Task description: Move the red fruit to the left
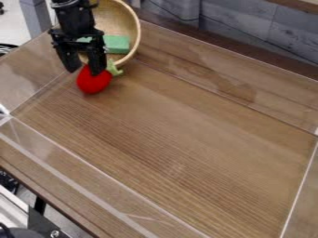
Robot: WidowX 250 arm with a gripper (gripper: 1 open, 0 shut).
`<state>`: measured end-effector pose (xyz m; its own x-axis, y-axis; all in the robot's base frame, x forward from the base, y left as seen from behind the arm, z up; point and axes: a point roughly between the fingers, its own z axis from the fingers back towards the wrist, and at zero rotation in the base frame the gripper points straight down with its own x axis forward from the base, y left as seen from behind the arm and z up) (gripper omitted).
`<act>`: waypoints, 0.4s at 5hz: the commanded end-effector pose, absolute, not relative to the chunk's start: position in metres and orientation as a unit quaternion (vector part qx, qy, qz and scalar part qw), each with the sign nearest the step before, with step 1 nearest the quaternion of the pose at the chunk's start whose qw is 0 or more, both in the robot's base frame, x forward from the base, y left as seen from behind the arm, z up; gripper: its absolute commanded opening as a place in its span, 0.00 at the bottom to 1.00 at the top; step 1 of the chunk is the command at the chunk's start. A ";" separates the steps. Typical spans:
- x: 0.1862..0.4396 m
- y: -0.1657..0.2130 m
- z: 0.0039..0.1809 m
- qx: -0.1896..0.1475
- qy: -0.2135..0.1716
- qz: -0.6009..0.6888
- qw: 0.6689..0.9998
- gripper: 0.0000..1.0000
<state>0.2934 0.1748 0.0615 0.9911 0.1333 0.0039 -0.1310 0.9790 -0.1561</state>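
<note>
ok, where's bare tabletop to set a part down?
Nearly all of the wooden table right of and below the red fruit in the image, plus its left edge strip. Crowded: the top left, where gripper, fruit and wooden bowl bunch together.

Bare tabletop point(187, 139) lies right of the fruit point(93, 80); the bowl point(129, 20) blocks behind.

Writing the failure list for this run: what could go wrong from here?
The red fruit is round and on open tabletop; it may roll if nudged.
The end effector is open right beside it, so retreating could knock it.
The wooden bowl is close behind; the arm might bump it.
</note>
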 end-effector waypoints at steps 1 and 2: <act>0.295 0.168 0.099 -0.059 -0.048 0.058 0.995 1.00; 0.295 0.169 0.093 -0.057 -0.044 0.060 0.996 0.00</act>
